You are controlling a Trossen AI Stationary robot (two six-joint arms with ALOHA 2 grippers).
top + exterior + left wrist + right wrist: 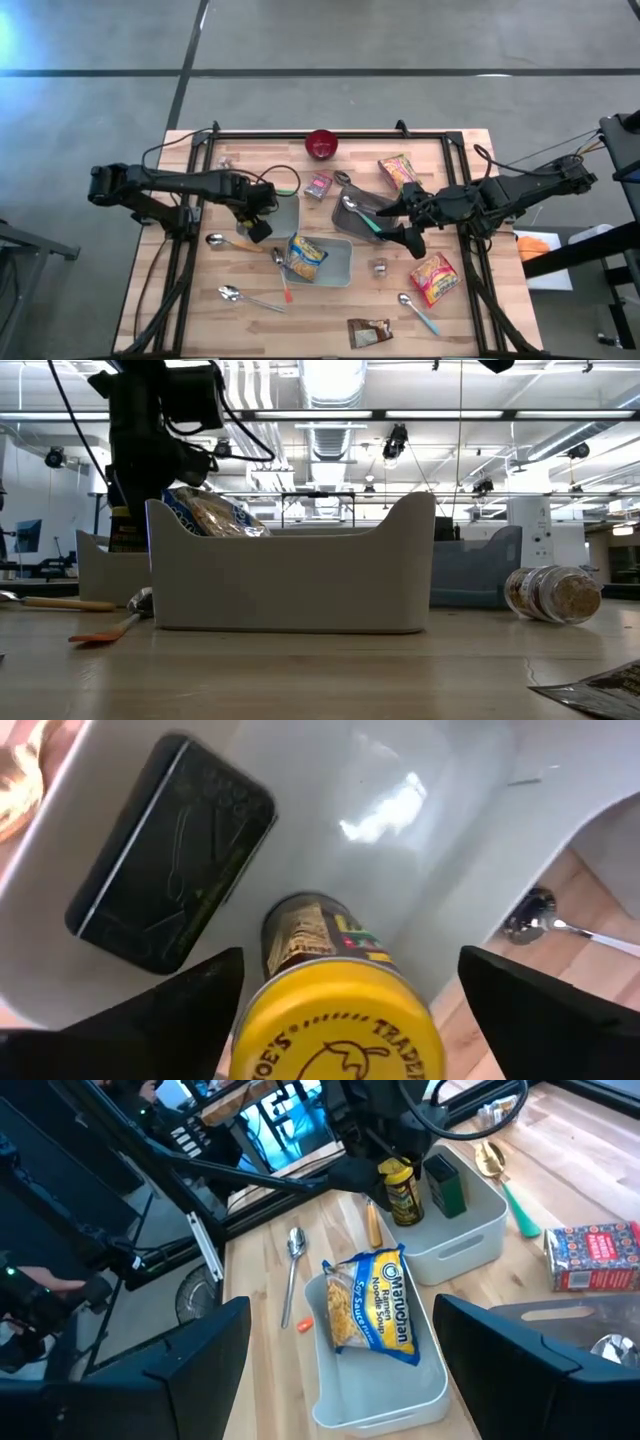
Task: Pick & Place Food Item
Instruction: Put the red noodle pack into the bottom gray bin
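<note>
Left gripper (pixel 340 1010) spread wide, jar (pixel 335 995) (yellow lid) upright between its fingers inside bin (pixel 450 840); dark tin (pixel 170 855) just beyond. Right gripper (pixel 340 1370) spread, empty.

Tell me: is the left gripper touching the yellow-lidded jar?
Apart. The left wrist view shows the left gripper open, with gaps between both fingers and the yellow-lidded jar.

Yellow-lidded jar (pixel 335 1020), white bin (pixel 450 840)
</note>
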